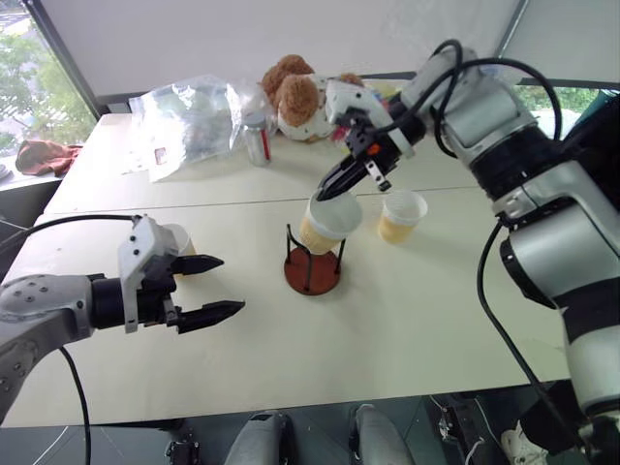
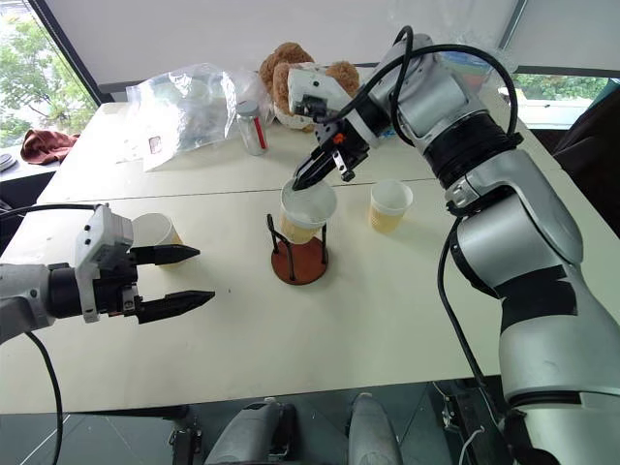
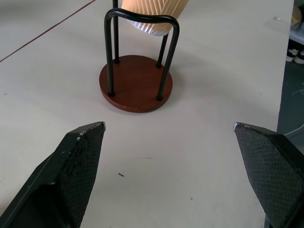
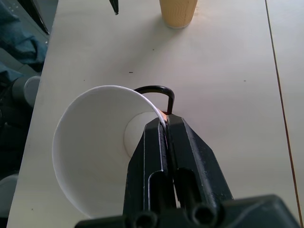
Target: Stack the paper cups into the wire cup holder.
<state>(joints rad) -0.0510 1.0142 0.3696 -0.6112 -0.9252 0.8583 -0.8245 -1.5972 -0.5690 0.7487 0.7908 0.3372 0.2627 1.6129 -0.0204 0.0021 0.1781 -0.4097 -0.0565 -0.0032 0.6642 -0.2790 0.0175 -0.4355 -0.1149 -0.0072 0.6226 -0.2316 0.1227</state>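
Over the middle of the desk (image 1: 407,339), the right end effector (image 1: 327,191) pinches the rim of a paper cup (image 1: 327,225), its two black fingers clenched on the cup wall, one inside and one outside. That held cup hangs tilted at the top of the wire cup holder (image 1: 312,262), its ribbed tan body partly down between the black wire loops and its bottom above the round reddish-brown base. The holder stands upright near the desk's centre.

A second paper cup (image 1: 400,215) stands upright just beyond and to the right of the holder, apart from it. A third cup (image 2: 155,231) stands upright on the left part of the desk, close behind the left end effector (image 1: 211,287), whose fingers are spread wide with nothing between them, pointing toward the holder.

Along the far edge of the desk rest a clear plastic bag (image 1: 189,118), a drink can (image 1: 257,143) and a brown and white teddy bear (image 1: 295,97).
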